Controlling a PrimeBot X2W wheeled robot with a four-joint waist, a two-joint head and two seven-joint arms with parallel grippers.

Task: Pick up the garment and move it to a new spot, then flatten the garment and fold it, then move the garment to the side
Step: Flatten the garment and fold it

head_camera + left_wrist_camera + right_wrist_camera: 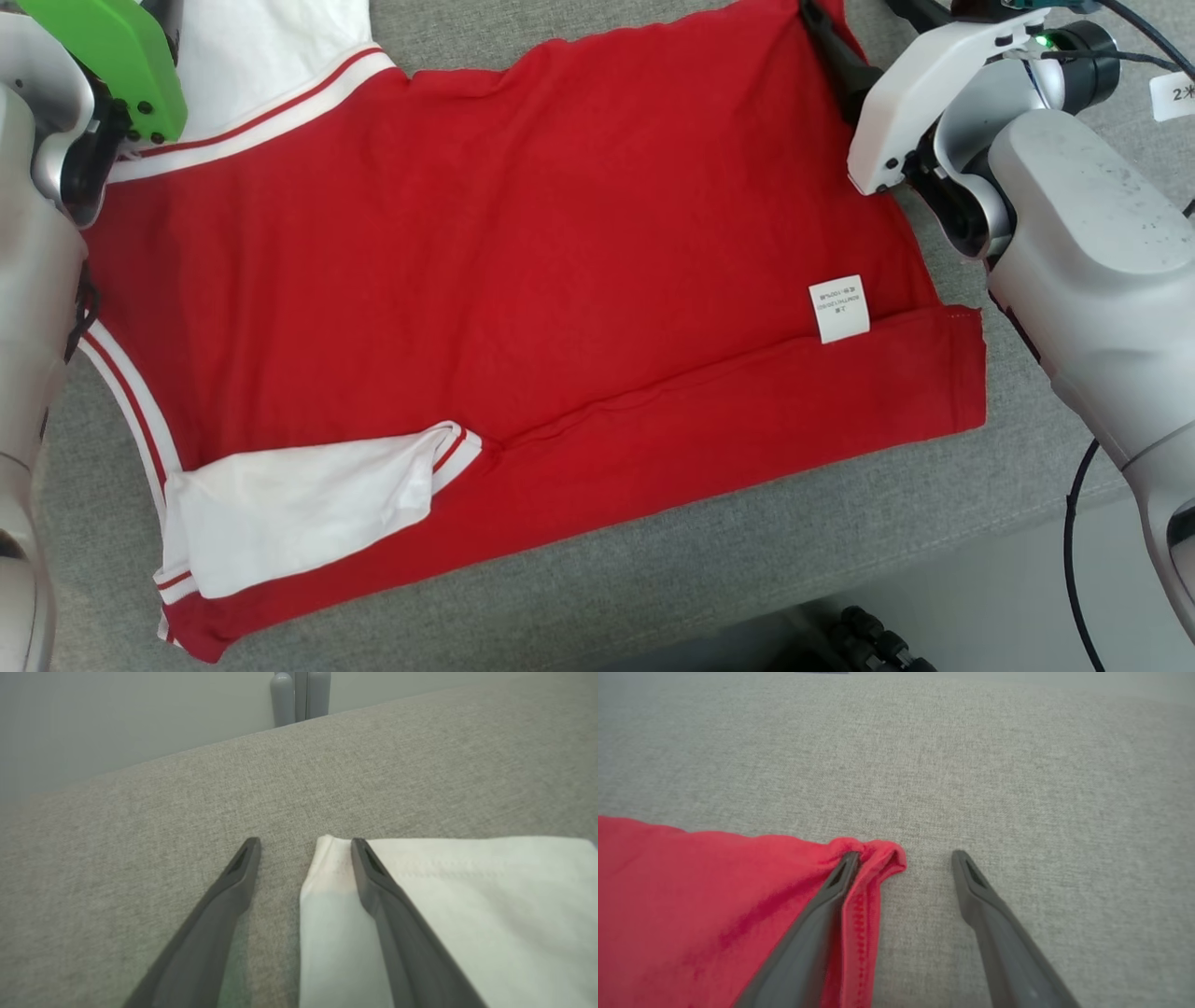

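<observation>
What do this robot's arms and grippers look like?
Both arms wear pale grey rounded shells; the right arm has dark specks. The left arm has a bright green cover at its wrist, the right a white cover beside a lit green lamp. Black cables and a white tag run by the right arm. The left gripper and right gripper each have two long, dark grey, tapering fingers.
</observation>
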